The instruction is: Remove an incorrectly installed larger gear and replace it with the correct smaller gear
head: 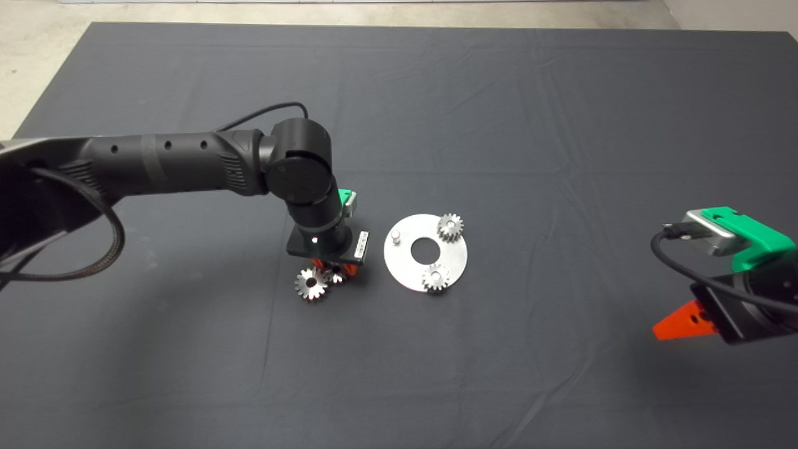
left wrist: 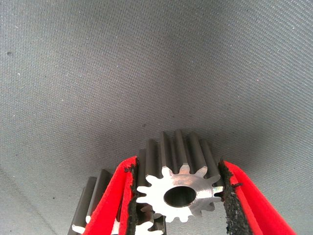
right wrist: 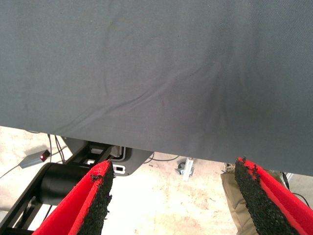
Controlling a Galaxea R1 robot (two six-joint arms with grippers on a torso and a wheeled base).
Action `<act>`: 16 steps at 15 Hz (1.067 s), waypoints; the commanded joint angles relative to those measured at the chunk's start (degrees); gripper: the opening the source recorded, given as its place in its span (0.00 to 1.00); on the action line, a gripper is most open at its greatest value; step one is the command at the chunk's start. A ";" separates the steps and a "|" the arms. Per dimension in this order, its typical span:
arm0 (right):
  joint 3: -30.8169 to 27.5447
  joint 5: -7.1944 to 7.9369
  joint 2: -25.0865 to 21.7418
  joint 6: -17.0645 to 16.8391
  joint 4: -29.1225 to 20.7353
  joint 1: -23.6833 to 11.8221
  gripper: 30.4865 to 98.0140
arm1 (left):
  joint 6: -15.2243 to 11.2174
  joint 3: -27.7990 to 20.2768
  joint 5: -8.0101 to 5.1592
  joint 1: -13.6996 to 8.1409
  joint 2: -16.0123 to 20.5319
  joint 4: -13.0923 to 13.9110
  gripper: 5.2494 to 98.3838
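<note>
Silver smaller gear [left wrist: 182,195] pinched between left hand [left wrist: 178,196] pads, larger gear [head: 311,284] just beside, right hand [right wrist: 171,205] spread, idle.

Even overhead light, soft shadows, glare on the metal disc [head: 426,252].

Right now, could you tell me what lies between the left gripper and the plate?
Only bare mat separates left gripper from plate, per the head view.

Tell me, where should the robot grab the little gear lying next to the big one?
By its toothed sides, from straight above. The smaller gear lies flat on the mat, bore up, so the left tool fits its fingers on opposite sides.
</note>
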State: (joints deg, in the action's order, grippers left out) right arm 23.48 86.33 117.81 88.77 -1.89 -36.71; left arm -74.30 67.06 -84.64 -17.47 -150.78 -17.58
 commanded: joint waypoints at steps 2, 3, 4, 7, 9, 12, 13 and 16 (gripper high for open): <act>0.06 -0.11 0.28 -0.18 1.45 -1.18 0.53 | 0.30 -0.28 -1.68 -0.73 0.35 0.97 0.32; 0.06 -0.16 0.28 -0.18 1.45 -1.18 0.53 | 0.30 -0.28 -1.67 -0.73 0.39 0.97 0.32; 0.15 -0.11 0.28 -0.27 1.45 -1.18 0.53 | 0.30 -0.28 -1.76 -0.73 0.35 0.97 0.32; 0.24 -0.11 0.28 -0.27 1.45 -1.18 0.53 | 0.12 -0.81 -1.76 -0.73 0.43 1.06 0.32; 0.24 -0.11 0.28 -0.62 1.38 -1.18 0.53 | 0.12 -0.89 -1.76 -0.70 0.17 1.06 0.31; 0.41 -0.20 0.28 -0.66 1.36 -1.18 0.53 | -0.23 -1.07 -1.67 -0.64 -0.15 1.06 0.29; 0.40 -0.20 0.28 -0.71 1.36 -1.18 0.53 | -0.14 -1.07 -1.67 -0.64 -0.27 1.14 0.28; 0.41 -0.46 0.28 -0.62 1.36 -1.18 0.53 | -0.14 -1.16 -1.76 -0.73 -0.10 2.99 0.28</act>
State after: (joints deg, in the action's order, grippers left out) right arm 23.87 86.14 117.92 88.33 -1.90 -36.71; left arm -74.42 66.98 -84.98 -17.46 -150.94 -17.53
